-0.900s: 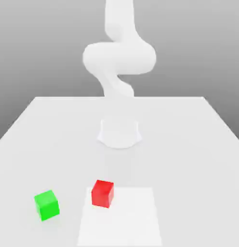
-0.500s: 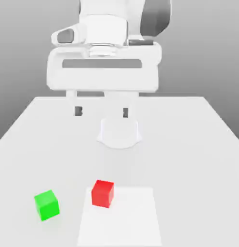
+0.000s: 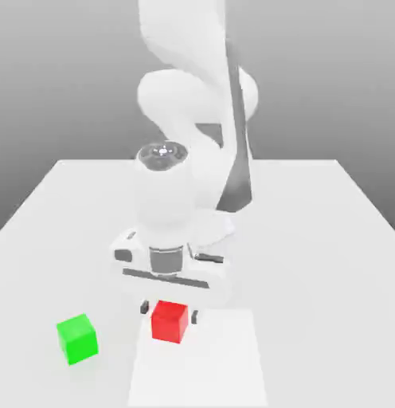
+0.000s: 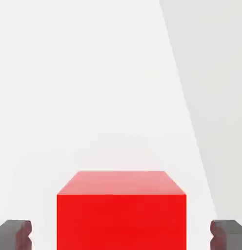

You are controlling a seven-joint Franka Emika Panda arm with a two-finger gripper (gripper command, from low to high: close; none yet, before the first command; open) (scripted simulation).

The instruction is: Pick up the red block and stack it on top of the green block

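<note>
The small red cube (image 3: 170,320) is straddled without contact by the spread dark fingers (image 4: 13,233) in the hand view, while the green cube (image 3: 77,338) is seen on the white tabletop (image 3: 312,239) from outside.

Red block (image 3: 170,320), green block (image 3: 77,339), white table (image 3: 312,239)

backdrop: plain grey wall, darker toward the bottom | furniture: 1 white table (image 3: 328,239), flat and matte | surface: paler rectangular patch (image 3: 224,366) at the near edge | light: soft, even, faint shadows only
</note>
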